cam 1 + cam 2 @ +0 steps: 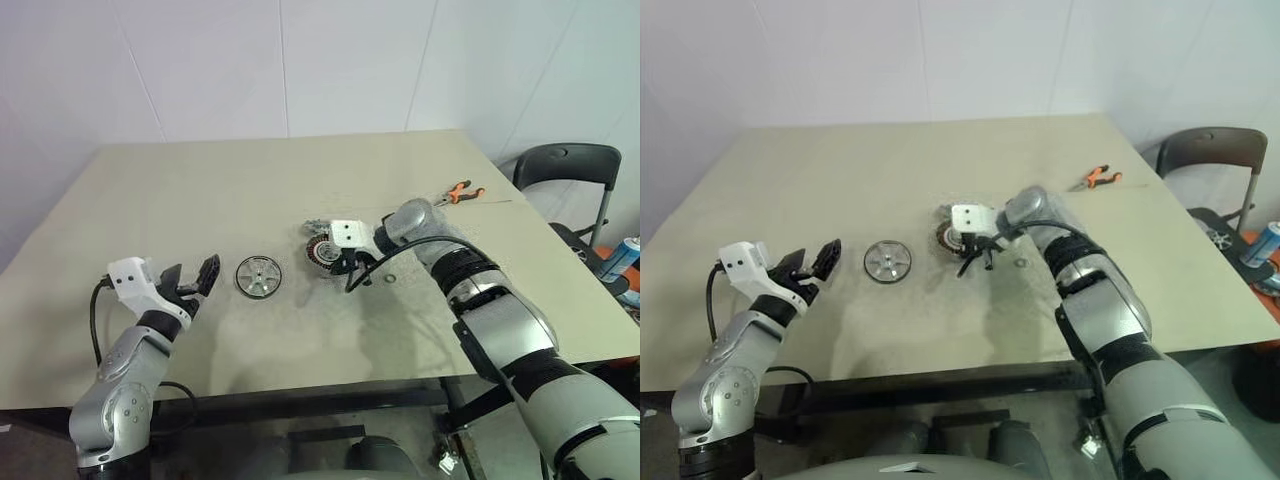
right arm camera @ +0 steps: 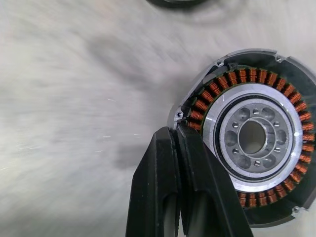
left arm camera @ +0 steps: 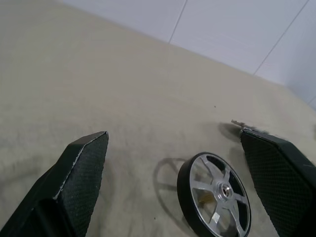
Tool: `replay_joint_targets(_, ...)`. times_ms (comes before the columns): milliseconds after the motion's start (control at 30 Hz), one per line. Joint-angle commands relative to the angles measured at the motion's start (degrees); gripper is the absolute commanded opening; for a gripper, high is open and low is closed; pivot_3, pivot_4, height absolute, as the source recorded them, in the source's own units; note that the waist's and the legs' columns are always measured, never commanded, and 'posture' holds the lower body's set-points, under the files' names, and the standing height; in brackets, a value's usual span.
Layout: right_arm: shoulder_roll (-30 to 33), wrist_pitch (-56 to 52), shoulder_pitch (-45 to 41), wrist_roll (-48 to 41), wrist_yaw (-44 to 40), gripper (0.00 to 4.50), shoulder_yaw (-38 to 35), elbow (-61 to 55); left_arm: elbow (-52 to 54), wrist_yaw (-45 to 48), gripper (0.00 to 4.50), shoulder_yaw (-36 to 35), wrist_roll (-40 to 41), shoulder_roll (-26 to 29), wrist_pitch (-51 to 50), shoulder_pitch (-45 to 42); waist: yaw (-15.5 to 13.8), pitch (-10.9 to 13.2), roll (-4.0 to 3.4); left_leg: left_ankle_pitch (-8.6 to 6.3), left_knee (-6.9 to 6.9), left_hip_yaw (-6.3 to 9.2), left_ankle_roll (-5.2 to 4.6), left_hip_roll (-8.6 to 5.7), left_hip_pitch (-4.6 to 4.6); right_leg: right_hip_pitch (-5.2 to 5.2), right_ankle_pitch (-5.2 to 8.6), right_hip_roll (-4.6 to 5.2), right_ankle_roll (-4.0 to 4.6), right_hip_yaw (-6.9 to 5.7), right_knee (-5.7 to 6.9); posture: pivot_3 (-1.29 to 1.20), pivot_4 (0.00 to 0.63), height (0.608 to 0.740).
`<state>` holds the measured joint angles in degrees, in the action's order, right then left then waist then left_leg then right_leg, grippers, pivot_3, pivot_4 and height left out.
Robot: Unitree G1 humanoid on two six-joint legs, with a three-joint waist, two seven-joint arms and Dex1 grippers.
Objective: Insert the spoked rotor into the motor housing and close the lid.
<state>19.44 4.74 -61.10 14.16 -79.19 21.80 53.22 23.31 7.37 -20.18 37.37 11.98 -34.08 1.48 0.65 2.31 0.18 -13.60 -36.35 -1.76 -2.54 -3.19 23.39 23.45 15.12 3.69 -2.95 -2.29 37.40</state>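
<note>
Both arms are silver-grey metal shells with black bands at the joints. A white boxy module sits on each wrist. The left gripper (image 1: pixel 196 280) has two black, wedge-shaped fingers (image 3: pixel 81 170) with cross-hatched pads, and a black cable loops out behind it. The right gripper (image 2: pixel 176 129) shows glossy black fingers and a thin black lead.

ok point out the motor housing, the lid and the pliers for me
motor housing (image 2: pixel 253 137), right wrist view, on its pale centre hub inside the copper windings
lid (image 1: pixel 258 275), left eye view, on the middle of the silver spoked disc
pliers (image 1: pixel 460 192), left eye view, on the orange handles
</note>
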Motion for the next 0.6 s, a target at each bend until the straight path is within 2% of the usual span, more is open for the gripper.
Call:
replay_joint_targets(33,4.43,-4.86,4.05,-3.61,-6.66,0.02,-0.86,-15.09,0.02,0.57,4.5,0.49,-0.22,0.0,1.58,-1.22,-0.08,0.0,0.0,-0.01,0.0,0.03,-0.01,0.0,0.0,-0.02,0.0,0.0,0.0,-0.01,-0.06,0.0,0.0,0.74)
replay_joint_targets(233,8.19,-15.33,11.75,-5.7,-8.92,0.02,-0.6,-30.82,-1.93,1.27,4.5,1.32,-0.46,0.1,1.61,-2.88,0.1,0.0,0.01,-0.02,-0.05,0.04,-0.03,0.01,0.0,-0.04,0.0,0.0,0.0,0.0,-0.05,0.0,0.0,0.74)
replay_joint_targets(600,9.93,-20.59,15.62,-6.54,-8.33,0.02,1.62,-39.03,-3.63,2.25,4.5,1.64,-0.64,0.87,1.39,-4.33,-0.1,-0.01,0.02,-0.02,-0.11,0.04,-0.04,0.02,0.01,-0.06,0.0,0.0,0.01,-0.01,-0.06,0.0,0.0,0.74)
